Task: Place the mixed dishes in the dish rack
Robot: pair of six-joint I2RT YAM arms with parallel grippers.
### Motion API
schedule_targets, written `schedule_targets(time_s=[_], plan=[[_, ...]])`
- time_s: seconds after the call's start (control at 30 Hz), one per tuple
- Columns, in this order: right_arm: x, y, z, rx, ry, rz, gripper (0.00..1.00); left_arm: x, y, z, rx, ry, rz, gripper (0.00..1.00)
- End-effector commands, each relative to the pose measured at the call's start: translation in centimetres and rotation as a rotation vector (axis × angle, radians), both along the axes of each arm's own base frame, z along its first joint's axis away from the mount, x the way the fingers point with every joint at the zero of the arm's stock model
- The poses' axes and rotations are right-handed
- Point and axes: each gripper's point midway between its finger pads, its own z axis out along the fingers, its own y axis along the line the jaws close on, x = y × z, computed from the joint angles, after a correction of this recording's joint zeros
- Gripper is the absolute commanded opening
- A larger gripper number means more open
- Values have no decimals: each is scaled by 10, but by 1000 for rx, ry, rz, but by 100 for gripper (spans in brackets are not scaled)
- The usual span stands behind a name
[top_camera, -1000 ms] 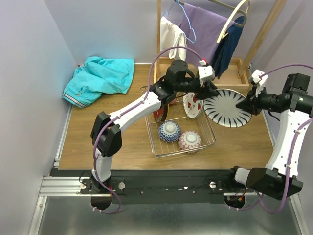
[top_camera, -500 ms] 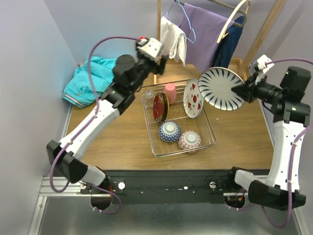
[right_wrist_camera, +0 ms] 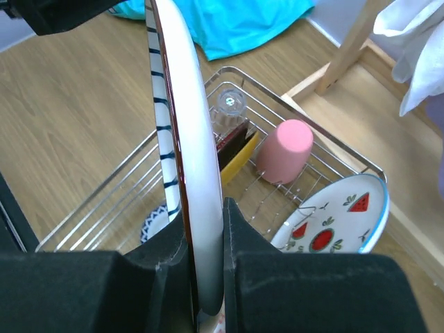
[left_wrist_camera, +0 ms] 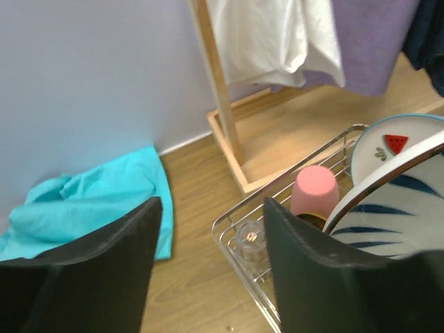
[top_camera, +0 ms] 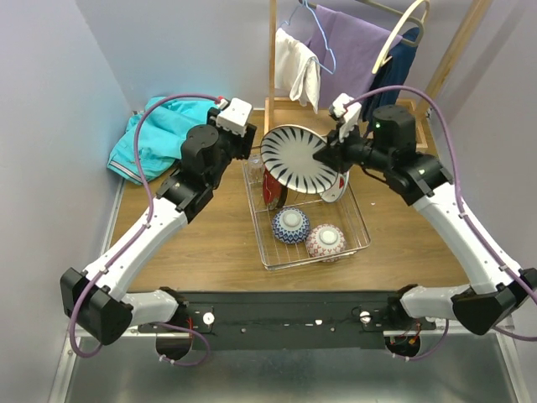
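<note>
My right gripper (top_camera: 327, 154) is shut on the rim of a white plate with dark blue stripes (top_camera: 299, 159) and holds it on edge above the silver wire dish rack (top_camera: 312, 261). In the right wrist view the plate (right_wrist_camera: 196, 159) runs edge-on between my fingers (right_wrist_camera: 205, 277). The rack holds a blue-patterned bowl (top_camera: 290, 225), a pink-patterned bowl (top_camera: 325, 241), upright red and yellow plates (right_wrist_camera: 236, 147), a pink cup (right_wrist_camera: 284, 151), a clear glass (right_wrist_camera: 230, 103) and a fruit plate (right_wrist_camera: 331, 223). My left gripper (left_wrist_camera: 211, 206) is open and empty above the rack's far left corner, over the glass (left_wrist_camera: 250, 238).
A teal cloth (top_camera: 172, 130) lies at the back left. A wooden clothes rack (top_camera: 277, 50) with hanging garments stands right behind the dish rack. Walls close in on the left and right.
My right gripper has carried the striped plate left, from the table's right side to above the rack. My left arm has pulled off the rack to its far left corner.
</note>
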Motion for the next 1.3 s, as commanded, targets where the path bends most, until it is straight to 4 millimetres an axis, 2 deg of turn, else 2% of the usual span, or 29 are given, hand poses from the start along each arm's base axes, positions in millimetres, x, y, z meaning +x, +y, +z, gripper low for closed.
schedule_targets(time_s=[0.0,0.07,0.13,0.17,0.2,0.23,0.27,0.3,0.37,0.5,0.6,0.7,0.87,1.13,1.27], plan=[[39,-20,78,156,-199,-373,0,-6,38,-3,-99,44,152,60],[49,-28,82,152,-221,-476,0,-9,45,-9,-93,59,165,55],[52,-19,82,138,-244,-512,0,-13,53,-14,-84,63,176,52],[56,-28,82,119,-266,-598,0,-14,55,-16,-79,66,182,52],[55,-21,79,100,-281,-619,0,-16,58,-19,-71,69,187,52],[59,-23,81,106,-301,-666,0,-18,62,-22,-66,77,195,52],[67,-29,72,69,-301,-754,1,-17,65,-23,-63,78,204,52],[69,-30,76,88,-296,-786,0,-18,67,-24,-65,79,209,52],[77,-36,67,67,-280,-867,0,-20,72,-26,-64,80,218,53],[78,-31,64,165,-213,-907,0,-23,78,-30,-57,84,218,54],[70,-28,58,191,-162,-878,0,-25,81,-41,-48,104,210,55],[70,-33,45,185,-120,-924,0,-30,81,-52,-59,131,194,55],[71,-27,19,131,-67,-919,1,-37,84,-70,-43,180,189,55],[79,-49,-14,-21,-70,-1097,1,-40,81,-78,-63,207,163,55],[79,-48,-24,-45,-62,-1087,1,-41,80,-88,-72,227,156,56]])
